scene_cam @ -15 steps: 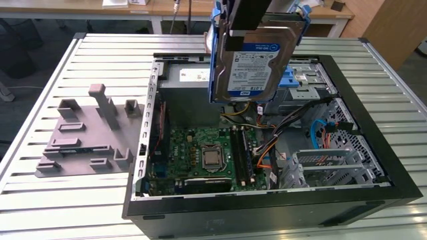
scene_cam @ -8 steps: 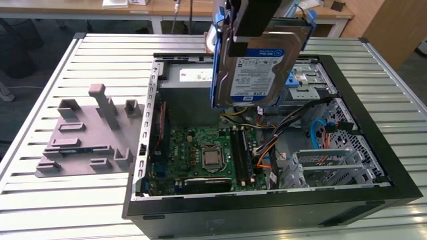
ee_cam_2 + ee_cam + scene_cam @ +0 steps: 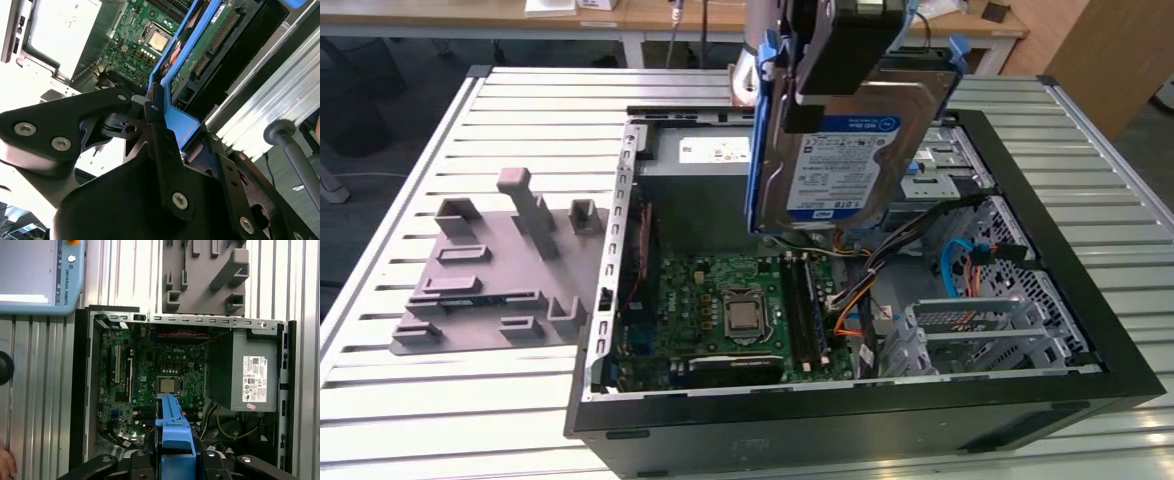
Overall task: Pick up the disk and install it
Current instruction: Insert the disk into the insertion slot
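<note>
1. In the exterior view, the disk [image 3: 834, 150] hangs upright in the upper centre of the frame. Its label faces the camera, above the open computer case [image 3: 854, 420] on the desk [image 3: 400, 400]. The gripper [image 3: 841, 65] pinches its top edge, and the frame cuts off the arm above.
2. In the second wrist view, the gripper [image 3: 162, 122] is closed on the disk's blue carrier edge. The circuit side and connectors are exposed. I judge the disk stiff, fairly heavy and sensitive to knocks, so it is best held by the carrier, never by the board. The far finger is partly hidden.
3. In the first wrist view, the disk shows edge-on over the motherboard [image 3: 150, 375], near the power supply box [image 3: 240, 370]. I cannot tell which bay should receive it.
</note>
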You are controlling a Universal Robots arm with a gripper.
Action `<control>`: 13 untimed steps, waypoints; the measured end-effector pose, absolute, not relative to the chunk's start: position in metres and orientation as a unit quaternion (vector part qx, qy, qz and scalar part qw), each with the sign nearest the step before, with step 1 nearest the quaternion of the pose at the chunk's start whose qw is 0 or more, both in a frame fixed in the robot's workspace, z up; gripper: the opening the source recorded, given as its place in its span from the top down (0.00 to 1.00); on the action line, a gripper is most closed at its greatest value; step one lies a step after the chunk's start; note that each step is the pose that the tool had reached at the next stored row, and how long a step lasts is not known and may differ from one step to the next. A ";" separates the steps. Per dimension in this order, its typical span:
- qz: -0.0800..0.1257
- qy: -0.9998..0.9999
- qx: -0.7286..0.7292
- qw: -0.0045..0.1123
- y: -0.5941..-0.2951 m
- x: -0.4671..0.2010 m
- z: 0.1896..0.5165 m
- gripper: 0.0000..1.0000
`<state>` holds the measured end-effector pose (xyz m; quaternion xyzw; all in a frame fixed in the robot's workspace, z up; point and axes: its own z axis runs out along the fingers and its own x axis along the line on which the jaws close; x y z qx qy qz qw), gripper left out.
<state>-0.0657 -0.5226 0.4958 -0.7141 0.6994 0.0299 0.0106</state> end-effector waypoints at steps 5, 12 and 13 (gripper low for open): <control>0.030 0.699 -0.714 0.011 -0.526 -0.061 0.495 0.63; 0.030 0.699 -0.714 0.010 -0.527 -0.055 0.494 0.63; 0.030 0.699 -0.714 0.010 -0.528 -0.055 0.494 0.63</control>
